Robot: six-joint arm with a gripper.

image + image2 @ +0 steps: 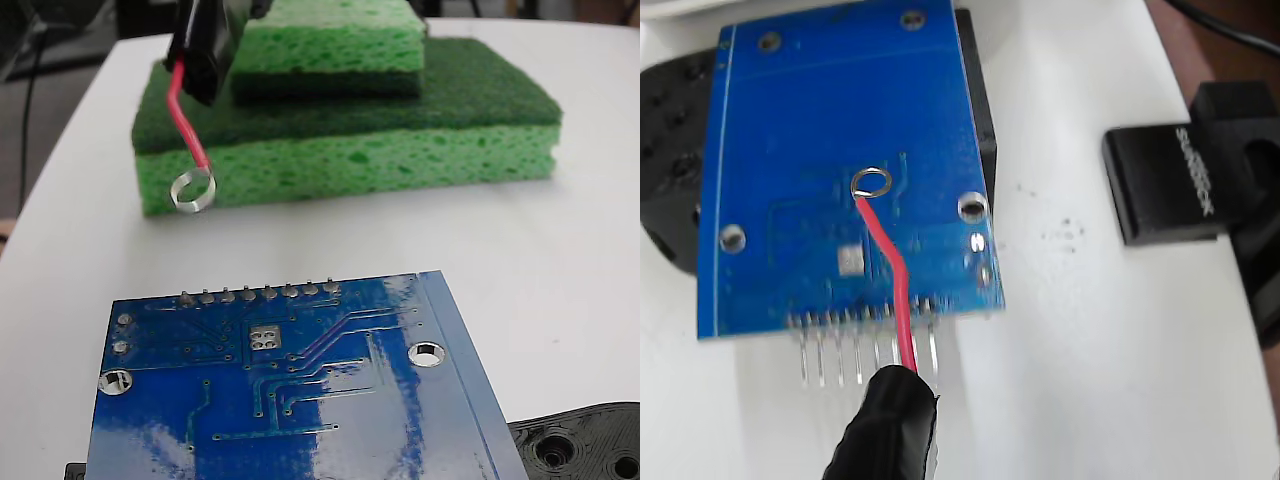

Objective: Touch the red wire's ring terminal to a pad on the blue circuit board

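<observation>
The blue circuit board (300,400) rests on a black plastic part above the white table in the near part of the fixed view, its row of grey solder blobs along the far edge. The red wire (185,115) hangs down from a black clip-like body held by my gripper (205,55) at the top left. Its ring terminal (192,190) hangs in the air beyond and above the board's far edge, touching nothing. In the wrist view the ring terminal (871,182) shows over the middle of the board (790,130), with the red wire (895,290) running back to my gripper (885,430).
Two green sponges (400,130) are stacked behind the wire. A black plastic part with holes (590,445) lies under and beside the board, also seen in the wrist view (670,150). A black block with lettering (1170,180) sits to the board's right in the wrist view.
</observation>
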